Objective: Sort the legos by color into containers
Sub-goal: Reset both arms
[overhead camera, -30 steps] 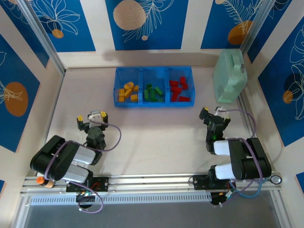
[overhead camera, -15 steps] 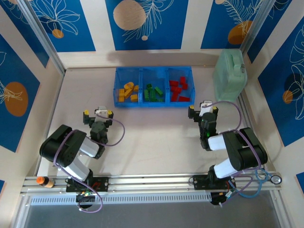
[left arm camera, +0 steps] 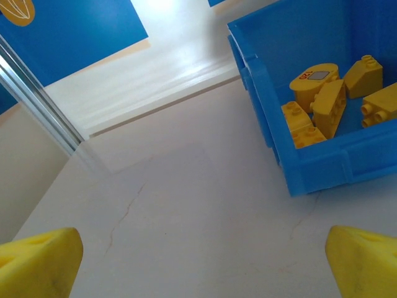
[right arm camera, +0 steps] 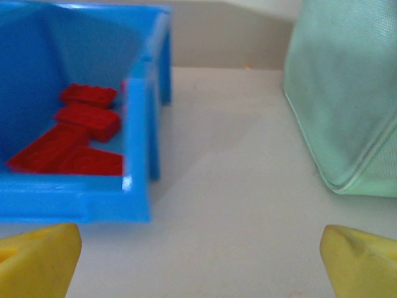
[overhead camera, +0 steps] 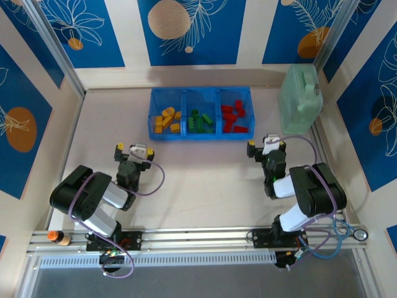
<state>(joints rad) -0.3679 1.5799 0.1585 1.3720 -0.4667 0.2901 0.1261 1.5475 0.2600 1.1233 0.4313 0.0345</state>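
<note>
Claws on both arms stand wide open and empty: the left claw (overhead camera: 132, 151) hovers over the near-left part of the tabletop (overhead camera: 198, 180), and the right claw (overhead camera: 267, 144) hovers closer to the right edge, each pointing toward the far edge. In the wrist views the yellow fingertips (left arm camera: 37, 261) sit at the bottom corners with only bare surface between them. Beyond them, centred along the far edge, lies the blue tray (overhead camera: 200, 137). Its left compartment holds the yellow-orange bricks (overhead camera: 166, 120), the middle one the green bricks (overhead camera: 200, 120) and the right one the red bricks (overhead camera: 233, 117), with no colour mixed into another as far as the overhead view can tell. A mint-green case (overhead camera: 300, 99) stands upright in the far right corner, near the tray but apart from it. No loose brick shows on the open surface, so the sorting looks complete. The next move probably calls for no grasp, only a check for a stray piece hidden behind an arm, then drawing both arms back to the near edge.
</note>
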